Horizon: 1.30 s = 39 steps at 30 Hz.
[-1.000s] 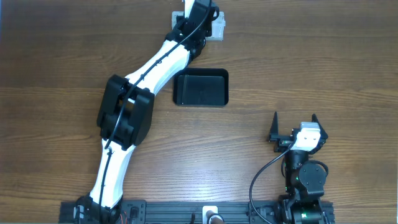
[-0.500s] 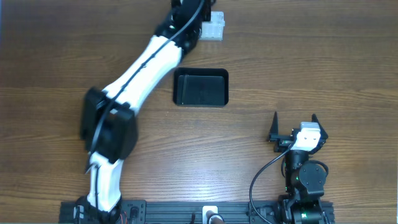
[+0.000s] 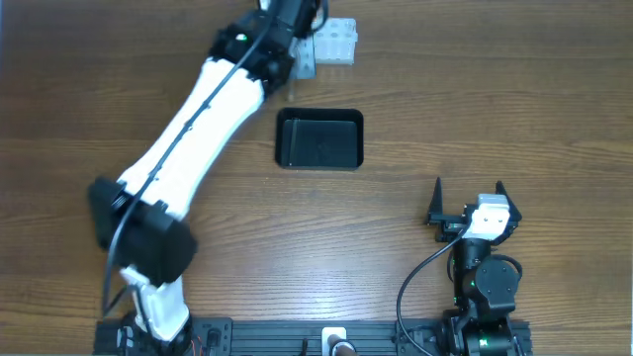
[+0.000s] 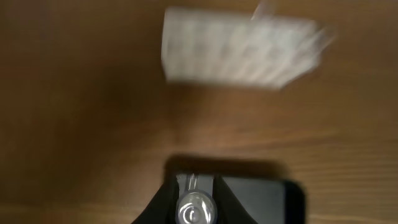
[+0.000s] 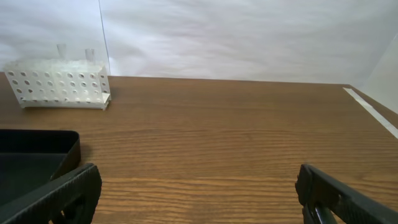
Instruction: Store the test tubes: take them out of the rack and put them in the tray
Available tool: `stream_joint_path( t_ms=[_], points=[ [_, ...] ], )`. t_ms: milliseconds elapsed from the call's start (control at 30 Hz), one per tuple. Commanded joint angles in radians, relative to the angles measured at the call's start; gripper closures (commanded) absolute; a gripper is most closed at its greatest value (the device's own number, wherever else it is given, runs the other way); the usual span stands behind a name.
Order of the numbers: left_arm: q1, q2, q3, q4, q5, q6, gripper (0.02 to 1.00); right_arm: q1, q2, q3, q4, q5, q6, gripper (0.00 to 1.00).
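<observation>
Nearest the front edge of the worktop, over on the right, the right gripper (image 3: 467, 188) sits parked. Its fingers are spread wide with nothing in them, so it's out of the way. Mid-worktop is the black tray (image 3: 319, 140). The left gripper (image 4: 196, 186) has its fingers clamped on a tube (image 4: 196, 211), seen end-on. As far as I can tell it hangs about over the tray's far rim, with the rack (image 4: 239, 56) just beyond, near the far edge. Two more tubes (image 5: 60, 50) stand in the rack.

For this step I'd get the tube fully over the tray floor, tip it flat-ish and go low before letting go. A tube dropped from height would probably roll or bounce out. Lay it along a wall so later ones fit beside it.

Room-wise, there's bare wood on every side of the tray, but the rack sits close behind it. I'd back out upward rather than swing toward the far edge, or the arm could clip the rack.
</observation>
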Motion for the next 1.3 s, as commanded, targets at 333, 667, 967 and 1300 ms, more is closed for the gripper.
stream_joint_path(
  t_ms=[333, 667, 967, 1300],
  points=[
    [-0.021, 0.196, -0.010, -0.070, 0.132, -0.080, 0.980, -0.005, -0.009, -0.006, -0.001, 0.009, -0.001, 0.007],
    [-0.025, 0.219, -0.010, -0.076, 0.133, -0.079, 0.980, -0.005, -0.009, -0.006, -0.001, 0.009, -0.001, 0.007],
    [-0.031, 0.272, -0.010, -0.071, 0.136, -0.076, 0.978, -0.005, -0.009, -0.006, -0.002, 0.009, -0.001, 0.009],
    [-0.031, 0.274, -0.010, -0.060, 0.136, -0.076, 0.755, -0.005, -0.009, -0.006, -0.002, 0.009, -0.001, 0.007]
  ],
)
